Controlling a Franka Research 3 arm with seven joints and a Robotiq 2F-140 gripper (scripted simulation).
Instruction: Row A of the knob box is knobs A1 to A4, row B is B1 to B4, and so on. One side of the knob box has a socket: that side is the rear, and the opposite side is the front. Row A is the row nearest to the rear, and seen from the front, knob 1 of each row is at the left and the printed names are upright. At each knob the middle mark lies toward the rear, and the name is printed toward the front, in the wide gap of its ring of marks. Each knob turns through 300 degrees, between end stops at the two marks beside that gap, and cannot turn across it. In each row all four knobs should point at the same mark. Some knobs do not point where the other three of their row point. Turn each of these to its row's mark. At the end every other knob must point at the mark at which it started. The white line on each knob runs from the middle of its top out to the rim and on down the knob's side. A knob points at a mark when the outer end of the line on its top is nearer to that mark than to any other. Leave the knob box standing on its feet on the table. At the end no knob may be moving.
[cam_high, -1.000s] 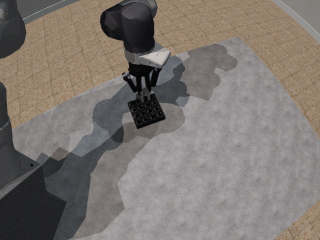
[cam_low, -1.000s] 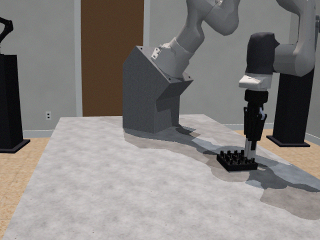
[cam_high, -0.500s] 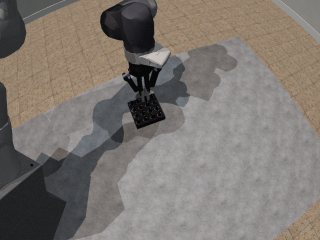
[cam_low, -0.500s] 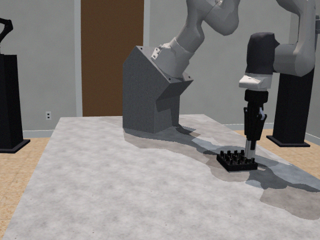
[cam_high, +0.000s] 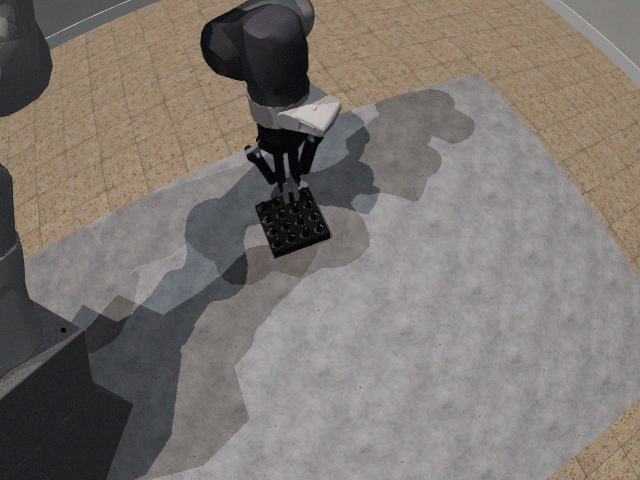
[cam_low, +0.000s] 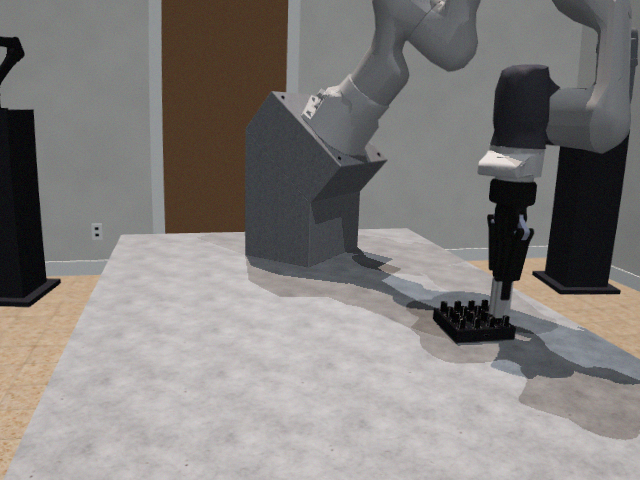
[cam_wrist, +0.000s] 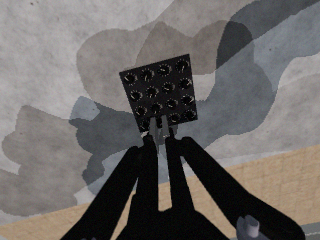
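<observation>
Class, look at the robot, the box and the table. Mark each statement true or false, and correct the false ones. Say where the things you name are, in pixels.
1. The knob box (cam_high: 305, 245) (cam_low: 485, 335) (cam_wrist: 158, 81) stands on the table (cam_high: 439, 310) (cam_low: 232, 387) (cam_wrist: 40, 50). True.
2. The knob box is white. False: it is black.
3. Its knobs (cam_high: 305, 233) (cam_low: 461, 322) (cam_wrist: 168, 87) form four rows of four. True.
4. The claw (cam_high: 292, 198) (cam_low: 500, 313) (cam_wrist: 159, 123) points up at the ceiling. False: it points down.
5. The claw's fingertips are at the centre of the box. False: they are by one edge.
</observation>
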